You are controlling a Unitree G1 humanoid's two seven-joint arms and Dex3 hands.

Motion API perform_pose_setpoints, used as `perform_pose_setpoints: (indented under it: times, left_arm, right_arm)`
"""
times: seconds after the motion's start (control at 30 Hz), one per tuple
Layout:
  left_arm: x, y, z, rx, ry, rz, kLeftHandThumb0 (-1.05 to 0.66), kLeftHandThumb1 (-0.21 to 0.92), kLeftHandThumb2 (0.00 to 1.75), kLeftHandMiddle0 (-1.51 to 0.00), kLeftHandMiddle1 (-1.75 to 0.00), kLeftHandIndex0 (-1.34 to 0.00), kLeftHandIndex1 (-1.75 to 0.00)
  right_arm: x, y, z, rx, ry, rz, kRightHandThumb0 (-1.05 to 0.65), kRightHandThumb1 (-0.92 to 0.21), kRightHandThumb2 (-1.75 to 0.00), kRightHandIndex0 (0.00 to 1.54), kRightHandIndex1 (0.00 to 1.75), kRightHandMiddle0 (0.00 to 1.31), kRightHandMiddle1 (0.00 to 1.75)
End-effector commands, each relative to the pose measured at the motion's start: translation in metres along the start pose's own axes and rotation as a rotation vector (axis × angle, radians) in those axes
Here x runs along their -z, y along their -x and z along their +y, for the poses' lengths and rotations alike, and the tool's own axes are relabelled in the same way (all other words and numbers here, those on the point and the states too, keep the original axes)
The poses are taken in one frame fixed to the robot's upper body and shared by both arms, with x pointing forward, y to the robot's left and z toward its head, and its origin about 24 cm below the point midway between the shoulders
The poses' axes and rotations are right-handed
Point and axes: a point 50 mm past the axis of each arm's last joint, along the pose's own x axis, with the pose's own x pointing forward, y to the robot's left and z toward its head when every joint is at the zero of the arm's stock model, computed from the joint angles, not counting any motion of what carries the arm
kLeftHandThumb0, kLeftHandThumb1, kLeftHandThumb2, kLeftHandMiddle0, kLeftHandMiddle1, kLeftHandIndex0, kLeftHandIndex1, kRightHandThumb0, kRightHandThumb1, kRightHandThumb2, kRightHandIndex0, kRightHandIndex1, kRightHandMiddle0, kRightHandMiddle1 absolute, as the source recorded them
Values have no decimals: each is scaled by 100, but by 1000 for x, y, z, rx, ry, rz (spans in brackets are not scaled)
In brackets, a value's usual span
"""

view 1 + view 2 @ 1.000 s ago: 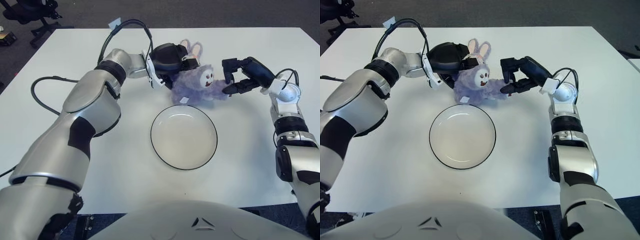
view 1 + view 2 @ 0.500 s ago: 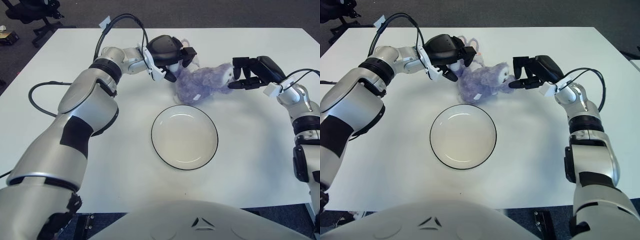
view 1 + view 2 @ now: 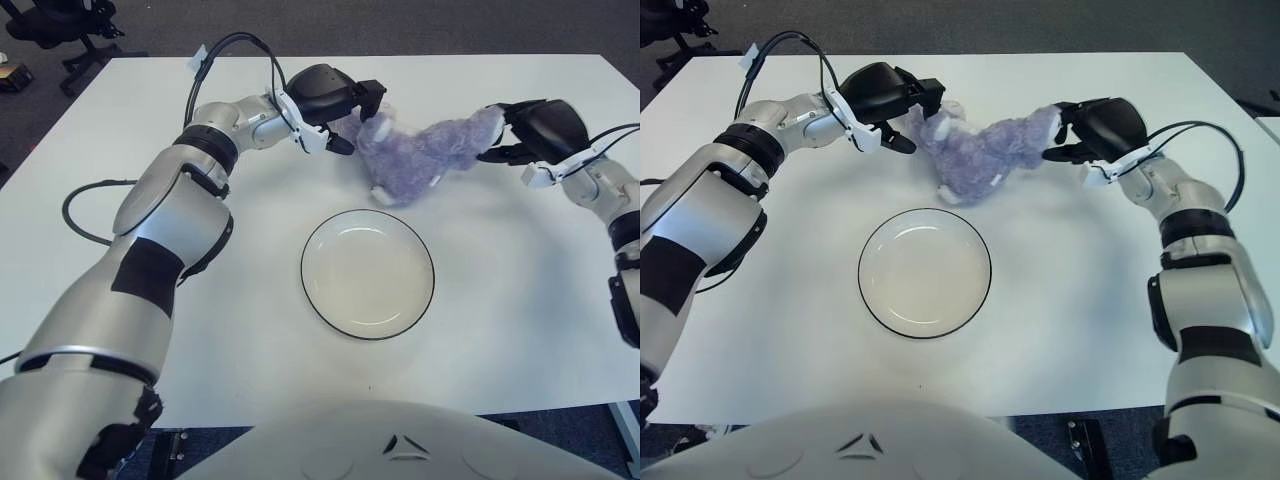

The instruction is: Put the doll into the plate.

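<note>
A fluffy purple bunny doll [image 3: 420, 158] hangs stretched between my two hands beyond the plate, its face turned out of sight. My left hand [image 3: 360, 106] is at the doll's left end, fingers curled on the ears there. My right hand [image 3: 505, 135] is closed on the doll's right end, near the table's right side. The lowest part of the doll sags close to the tabletop; whether it touches is unclear. The white plate [image 3: 367, 275] with a thin black rim lies empty on the table, just in front of the doll.
The white table [image 3: 500, 320] ends at the far edge close behind the hands. A black cable [image 3: 82, 205] loops beside my left arm, and another arcs over the left wrist. An office chair [image 3: 60, 25] stands on the floor at the far left.
My right hand has pulled back to the right with the doll's end, stretching the doll out and turning its face away. The left hand has kept hold near the ears, shifting slightly.
</note>
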Motion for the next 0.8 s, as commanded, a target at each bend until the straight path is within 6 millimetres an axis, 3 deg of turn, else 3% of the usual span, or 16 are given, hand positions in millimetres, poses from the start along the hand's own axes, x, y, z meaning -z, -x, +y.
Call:
perform_pose_setpoints:
  times: [0.0,0.77]
  left_arm:
    - [-1,2,0,-31,6,-6,-40,55,101,-82,-175,-43,-175]
    - [-7,3,5,-54,68,-75,-40,55,101,-80,-175,-43,-175]
  right_arm:
    - [1,-4,-1,6,48,13,11,-86,-25,70,175,57,175]
    - [-1,-9,0,55,82,41,13,-86,-27,69,175,54,175]
